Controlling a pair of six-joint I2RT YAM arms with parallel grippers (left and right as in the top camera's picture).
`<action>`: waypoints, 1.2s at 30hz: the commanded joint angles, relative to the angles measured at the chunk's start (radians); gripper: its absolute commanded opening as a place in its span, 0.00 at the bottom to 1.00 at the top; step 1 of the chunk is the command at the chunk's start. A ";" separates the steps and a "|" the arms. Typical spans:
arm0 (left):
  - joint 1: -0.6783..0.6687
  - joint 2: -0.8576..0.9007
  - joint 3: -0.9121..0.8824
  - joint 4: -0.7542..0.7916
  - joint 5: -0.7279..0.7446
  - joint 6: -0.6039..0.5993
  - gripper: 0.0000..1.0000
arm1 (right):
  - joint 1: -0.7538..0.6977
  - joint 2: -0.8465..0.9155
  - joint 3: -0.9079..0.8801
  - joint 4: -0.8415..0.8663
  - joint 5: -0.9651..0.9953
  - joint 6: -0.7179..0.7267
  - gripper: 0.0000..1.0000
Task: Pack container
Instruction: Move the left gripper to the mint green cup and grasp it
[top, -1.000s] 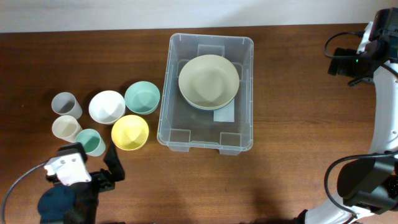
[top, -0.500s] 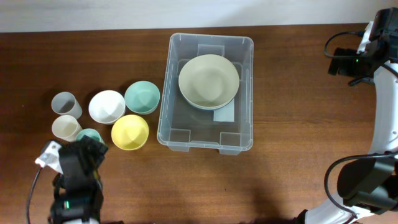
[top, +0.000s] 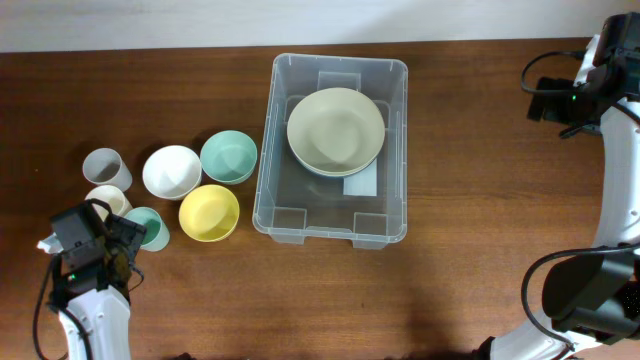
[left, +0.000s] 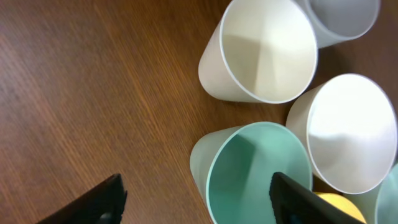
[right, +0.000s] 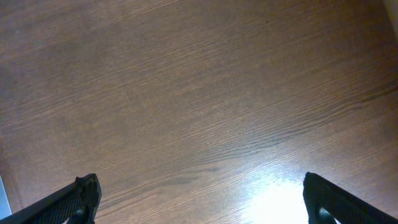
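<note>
The clear container (top: 340, 63) stands mid-table with a pale green bowl (top: 335, 130) inside it. Left of it are a teal bowl (top: 228, 157), a white bowl (top: 171, 172), a yellow bowl (top: 209, 212), a grey cup (top: 105, 167), a cream cup (top: 108, 200) and a teal cup (top: 150, 230). My left gripper (left: 196, 202) is open and is above the near wall of the teal cup (left: 255, 171): one finger (left: 298, 199) is over the cup, the other (left: 93, 202) is over the table. My right gripper (right: 199, 199) is open over bare wood at the far right.
In the left wrist view the cream cup (left: 261, 53), the white bowl (left: 348, 134) and the grey cup (left: 342, 15) crowd close around the teal cup. The right arm (top: 575, 95) sits near the table's back right corner.
My left arm has swung round and come down towards the teal cup, and its jaws have narrowed a little. The right arm has not moved.
</note>
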 joint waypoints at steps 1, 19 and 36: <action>0.005 0.047 0.020 0.027 0.032 0.012 0.70 | -0.005 -0.013 0.014 0.000 -0.006 0.010 0.98; 0.004 0.228 0.020 0.122 0.059 0.012 0.51 | -0.005 -0.013 0.014 0.000 -0.006 0.010 0.99; 0.004 0.241 0.021 0.121 0.140 0.012 0.01 | -0.005 -0.013 0.014 0.000 -0.006 0.010 0.99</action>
